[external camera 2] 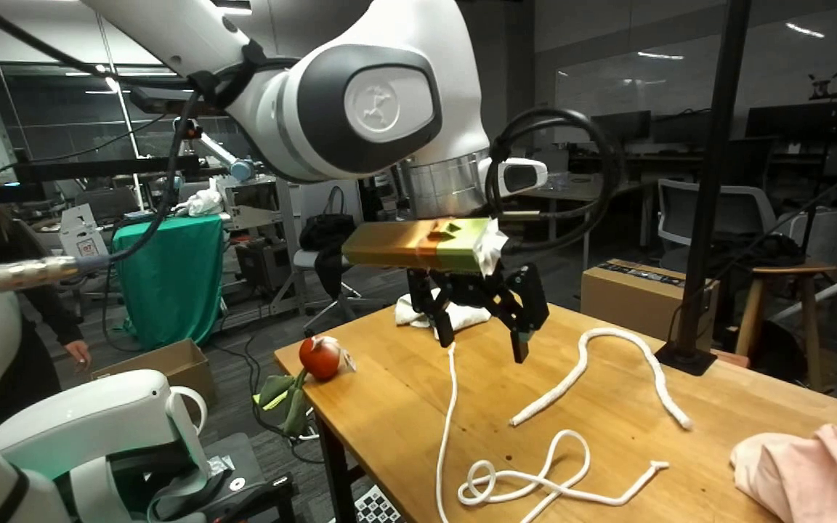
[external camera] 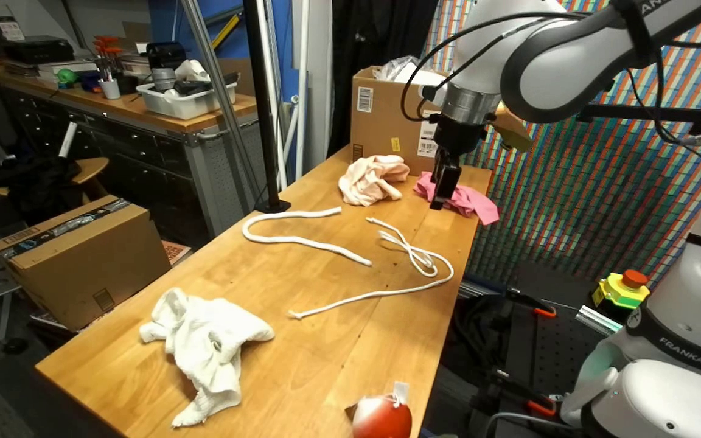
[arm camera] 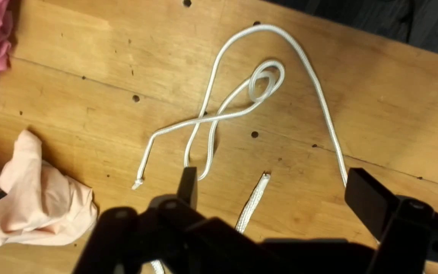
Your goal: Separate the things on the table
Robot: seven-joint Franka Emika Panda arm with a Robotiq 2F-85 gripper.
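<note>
On the wooden table (external camera: 326, 359) the things lie spread apart. A crumpled white cloth (external camera: 210, 340) is at one end, with a red-orange round object (external camera: 392, 420) by the edge there. At the opposite end, a pale peach cloth (external camera: 370, 179) sits beside a magenta-pink cloth (external camera: 472, 202). Between them lie a thin white cord (arm camera: 212, 82), looped over itself, and a thicker white rope (external camera 2: 571, 374) in a bend. My gripper (external camera 2: 484, 347) hangs above the table, open and empty. In the wrist view the rope's end shows between the fingers (arm camera: 369, 201), below them on the wood.
A brown cardboard box (external camera: 387, 125) stands at the table's end behind the peach and pink cloths. A black pole (external camera 2: 709, 181) rises from a base on the long edge near the rope. The robot's own base (external camera: 685, 340) is beside the opposite edge.
</note>
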